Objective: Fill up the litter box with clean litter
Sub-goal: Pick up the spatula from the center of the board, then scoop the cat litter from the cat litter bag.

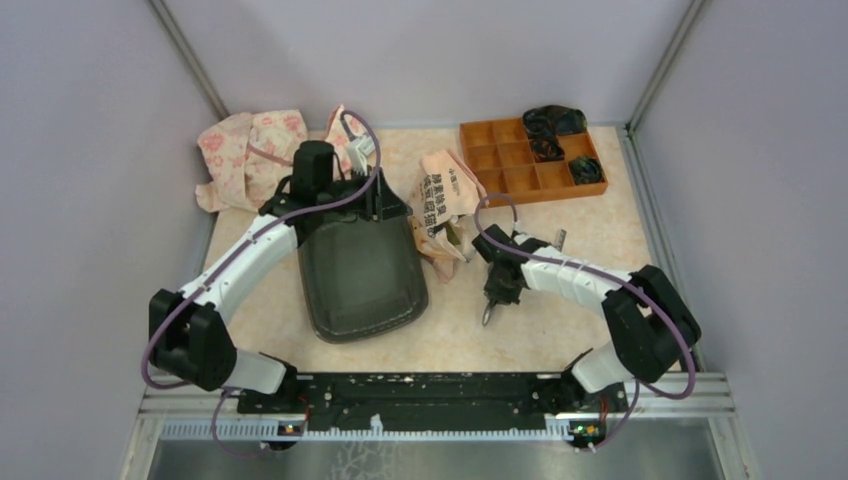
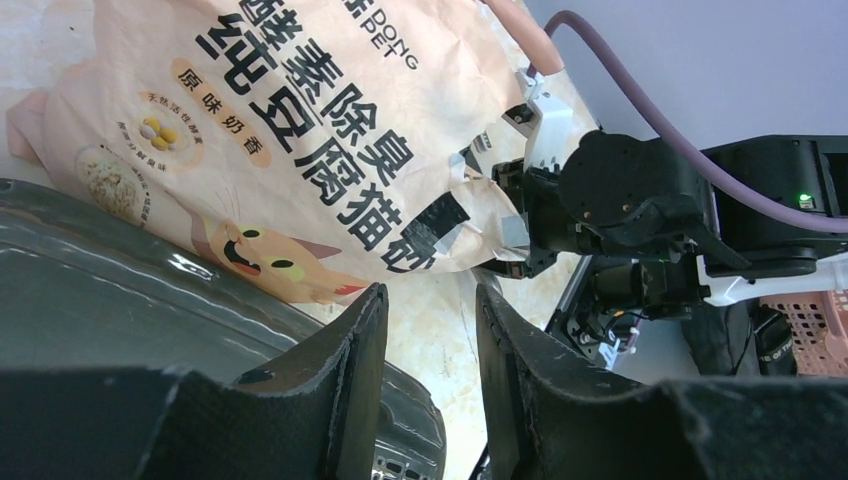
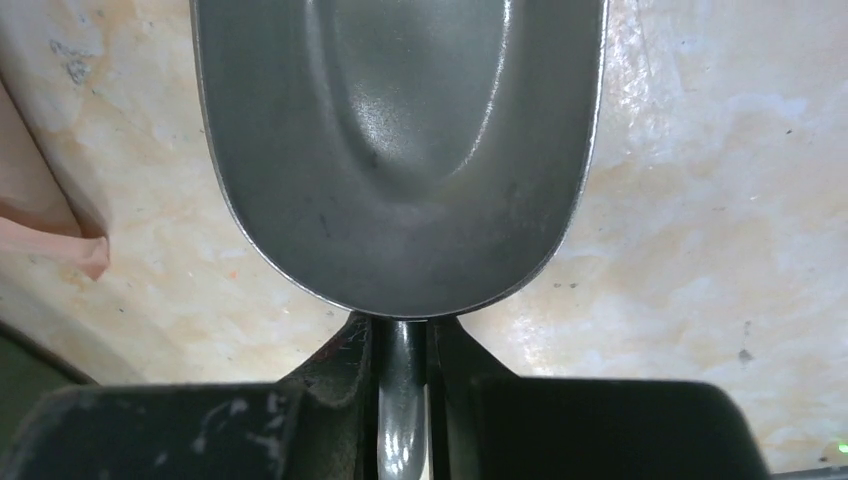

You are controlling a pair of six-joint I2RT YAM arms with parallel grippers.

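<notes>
Two grippers: your right gripper [image 3: 402, 335] clenches the grey scoop [image 3: 400, 150] by its handle; your left gripper [image 2: 430, 300] stands part-open at the litter box [image 2: 120, 290] rim, and you cannot tell whether it grips.

Two arms flanked a dark litter box [image 1: 360, 275] on a beige tabletop [image 1: 560, 320].

The left gripper [image 1: 384, 205] sat over the box's rim at its 12 o'clock, and a crumpled peach printed bag [image 1: 445, 195] lay just beside the box at 2 o'clock. At the box's 3 o'clock, apart from it, the right gripper [image 1: 488, 310] pointed toward 6 o'clock, a grey metal piece [image 1: 487, 320] at its tip. An orange compartmented organiser [image 1: 515, 180] with dark items [image 1: 553, 125] stood at the table's 1 o'clock. A crumpled pink floral cloth [image 1: 245, 150] lay at 11 o'clock.
</notes>
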